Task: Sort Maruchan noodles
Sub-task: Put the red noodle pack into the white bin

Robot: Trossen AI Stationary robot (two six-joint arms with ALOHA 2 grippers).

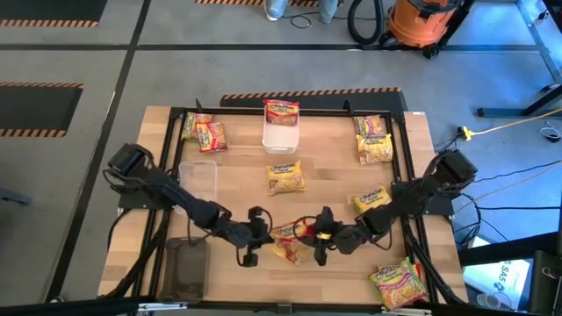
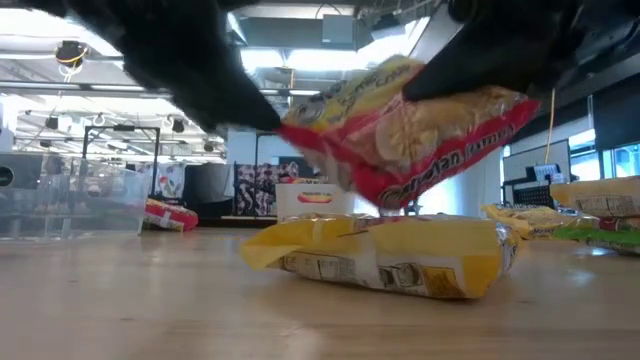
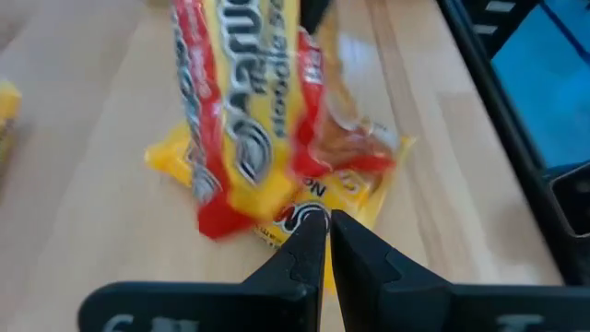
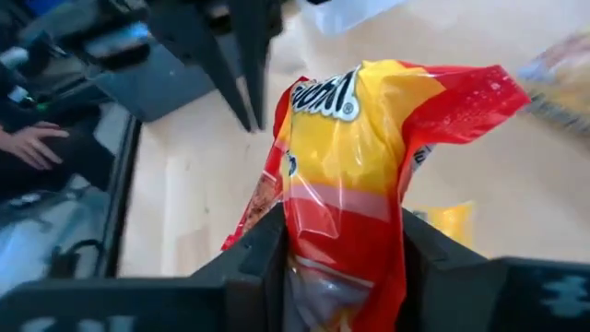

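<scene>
Near the surface's front edge, the right end effector (image 4: pixel 343 267) pinches a red-banded noodle packet (image 4: pixel 355 175); light, crinkly, slippery, best gripped mid-body. The left end effector (image 3: pixel 320 242) is closed, empty.

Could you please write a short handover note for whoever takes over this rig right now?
Right gripper: closed on a red-and-yellow noodle packet, lifted off the table near the front centre.
Left gripper: shut, empty, close beside that lifted packet.
A yellow packet lies on the table directly below the lifted one.
Done: one packet sits at the white bin, leaning on its far rim.
Left: loose packets at the far left, far right, centre, right and near right corner. The clear bin and dark tray look empty.
</scene>
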